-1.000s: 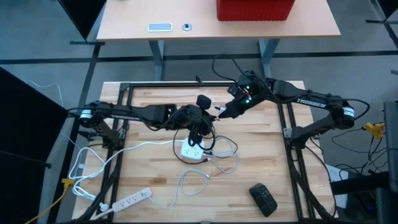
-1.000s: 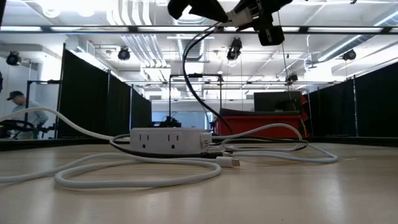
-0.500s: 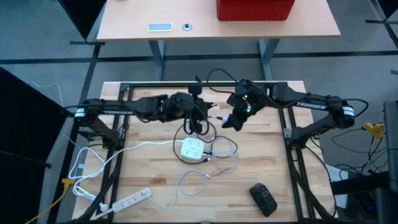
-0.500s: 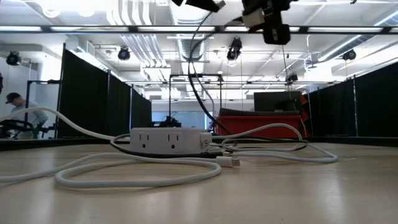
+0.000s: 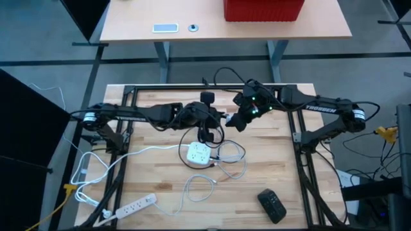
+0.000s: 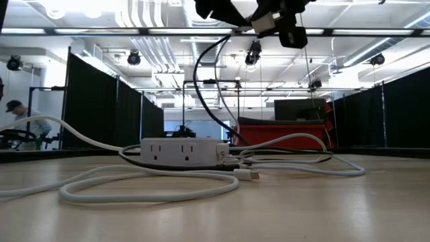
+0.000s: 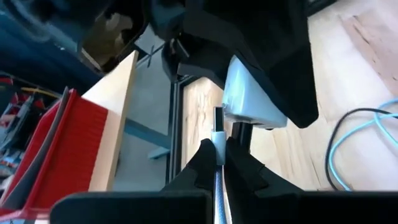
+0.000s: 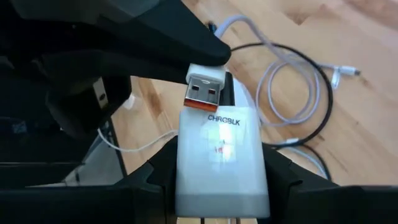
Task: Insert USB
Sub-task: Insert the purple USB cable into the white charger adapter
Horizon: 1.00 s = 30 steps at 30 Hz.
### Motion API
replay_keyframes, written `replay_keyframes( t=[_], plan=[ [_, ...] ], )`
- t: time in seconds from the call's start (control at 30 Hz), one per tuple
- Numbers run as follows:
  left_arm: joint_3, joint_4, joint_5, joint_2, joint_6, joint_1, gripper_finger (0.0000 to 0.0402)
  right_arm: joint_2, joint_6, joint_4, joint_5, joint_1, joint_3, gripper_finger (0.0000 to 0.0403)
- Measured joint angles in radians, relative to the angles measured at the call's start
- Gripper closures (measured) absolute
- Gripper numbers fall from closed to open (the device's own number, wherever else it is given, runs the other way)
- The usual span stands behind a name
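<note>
right hand (image 5: 239, 121) is clamped on a white charger block (image 8: 219, 155), the one with "chrgblk" printed on it, a dark finger (image 8: 283, 177) pressed on each side. it's up in the air over the back middle of the wooden worktop (image 5: 270, 167), not resting on anything.

left hand (image 5: 220, 117) is pinched narrow around a usb plug (image 8: 205, 87), white shell with a metal tip and an orange bit inside. in the right wrist view the plug sits right at the top edge of the block, metal end facing the camera. in the left wrist view the plug's thin metal end (image 7: 217, 124) pokes up between the two fingers (image 7: 200, 163) and sits free beside the edge of the white block (image 7: 249, 99). it's not in the port.

from above the two hands are basically touching tip to tip, with a black cable (image 5: 209, 131) dropping from the left one down toward the stuff below.

below them on the worktop there's a white power tap (image 5: 198, 153) with a tangle of white and black cords (image 5: 231, 157) around it. low view shows that same tap (image 6: 183, 150) sitting flat with a loose white usb cable end (image 6: 247, 175) lying in front of it, and both hands hanging way above it at the top of frame.

further out: a white power strip (image 5: 135, 205) near the front left corner, a black remote-looking thing (image 5: 271, 205) front right. behind the worktop is a second table with a red bin (image 5: 263, 9) on it.
</note>
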Motion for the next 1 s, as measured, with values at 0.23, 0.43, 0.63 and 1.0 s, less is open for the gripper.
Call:
replay_keyframes(
  t=[0.23,0.43,0.63,1.0],
  plan=[
    [-0.001,0.005,-0.018,-0.003,-0.019,0.0,0.0402,-0.002,-0.019,-0.007,0.029,-0.005,0.045,0.0281],
    [-0.003,-0.015,-0.011,-0.001,-0.022,0.001,0.0402,-0.006,-0.032,-0.008,0.027,-0.005,0.047,0.0281],
    [-0.007,-0.05,0.018,0.003,-0.032,-0.001,0.0402,-0.046,-0.044,0.01,0.07,-0.016,0.053,0.0283],
    [-0.009,-0.066,0.008,-0.011,-0.035,-0.002,0.0402,-0.092,-0.053,0.012,0.124,-0.019,0.056,0.0285]
  ],
)
